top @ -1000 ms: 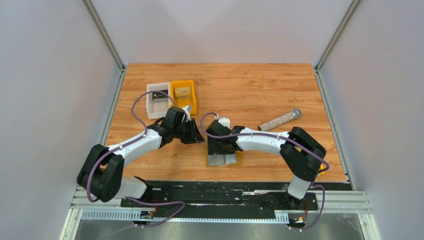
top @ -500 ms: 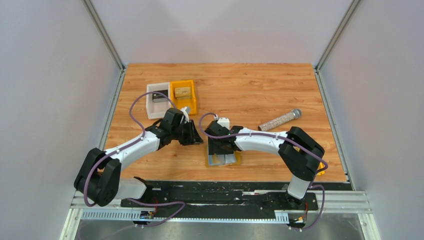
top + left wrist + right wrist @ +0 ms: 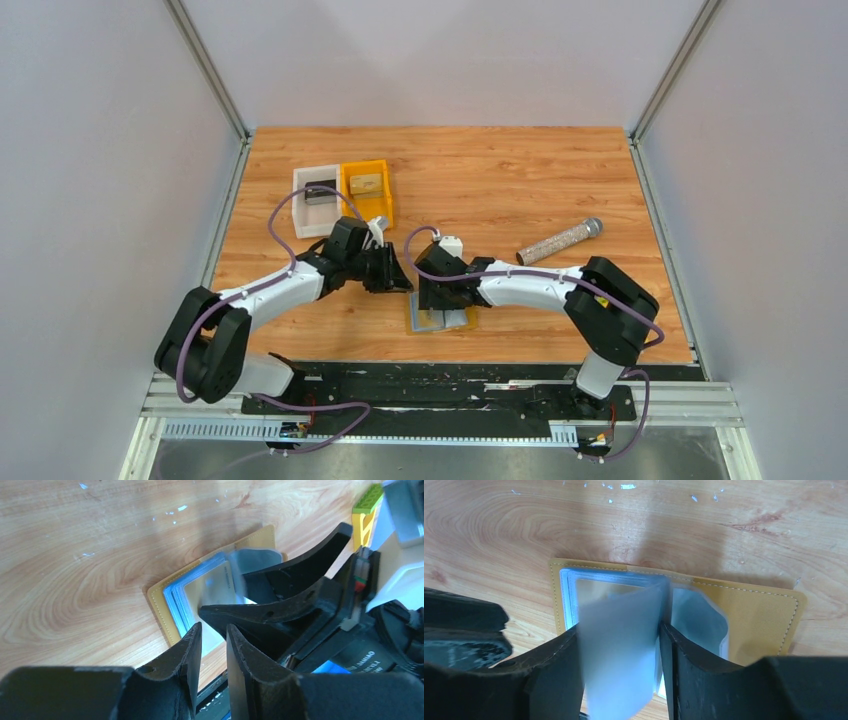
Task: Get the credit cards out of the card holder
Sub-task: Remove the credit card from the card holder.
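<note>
The card holder (image 3: pixel 447 320) lies open on the table near the front edge, mustard-tan with light-blue clear sleeves. My right gripper (image 3: pixel 432 297) hangs over its far edge. In the right wrist view the card holder (image 3: pixel 764 615) lies flat, and a blurred translucent sleeve page (image 3: pixel 619 645) stands up between my right gripper's (image 3: pixel 619 627) spread fingers. I cannot tell whether they pinch it. A silvery card (image 3: pixel 210 582) shows inside the left sleeves. My left gripper (image 3: pixel 400 278) is just left of the right one; in its own view the left gripper (image 3: pixel 214 630) has a narrow gap and holds nothing.
A white bin (image 3: pixel 300 210) and an orange bin (image 3: pixel 385 195) stand side by side at the back left, each with a small object inside. A glittery cylinder (image 3: pixel 560 240) lies to the right. A green and yellow block (image 3: pixel 367 502) shows beyond the right arm.
My left gripper has barely moved, only slightly toward the front. My right gripper has stayed in place and closed somewhat.
</note>
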`<action>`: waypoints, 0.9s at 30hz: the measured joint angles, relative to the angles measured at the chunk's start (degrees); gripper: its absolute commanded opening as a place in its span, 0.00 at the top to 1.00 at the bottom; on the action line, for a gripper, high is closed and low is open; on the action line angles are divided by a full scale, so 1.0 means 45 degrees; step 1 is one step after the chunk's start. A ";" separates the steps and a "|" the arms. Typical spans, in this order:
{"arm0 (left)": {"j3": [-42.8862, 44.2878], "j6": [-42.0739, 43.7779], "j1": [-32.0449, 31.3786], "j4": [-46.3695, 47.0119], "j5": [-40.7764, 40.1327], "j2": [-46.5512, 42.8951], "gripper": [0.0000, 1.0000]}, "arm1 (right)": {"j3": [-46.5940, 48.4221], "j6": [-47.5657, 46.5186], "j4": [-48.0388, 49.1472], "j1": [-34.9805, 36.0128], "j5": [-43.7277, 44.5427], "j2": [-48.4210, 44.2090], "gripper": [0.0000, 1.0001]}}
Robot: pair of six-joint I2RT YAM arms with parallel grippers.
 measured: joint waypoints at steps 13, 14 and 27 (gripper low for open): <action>-0.0325 -0.0282 -0.0262 0.2113 0.1797 0.1953 0.71 | -0.0903 0.0097 0.0806 -0.0170 -0.0316 -0.0602 0.53; -0.0325 -0.0306 -0.0311 0.2254 0.1875 0.2040 0.71 | -0.0952 0.0117 0.0811 -0.0175 -0.0306 -0.0646 0.53; -0.0321 -0.0491 -0.0505 0.2749 0.2186 0.2574 0.71 | -0.1409 0.0335 -0.0160 -0.0204 0.0733 -0.1846 0.55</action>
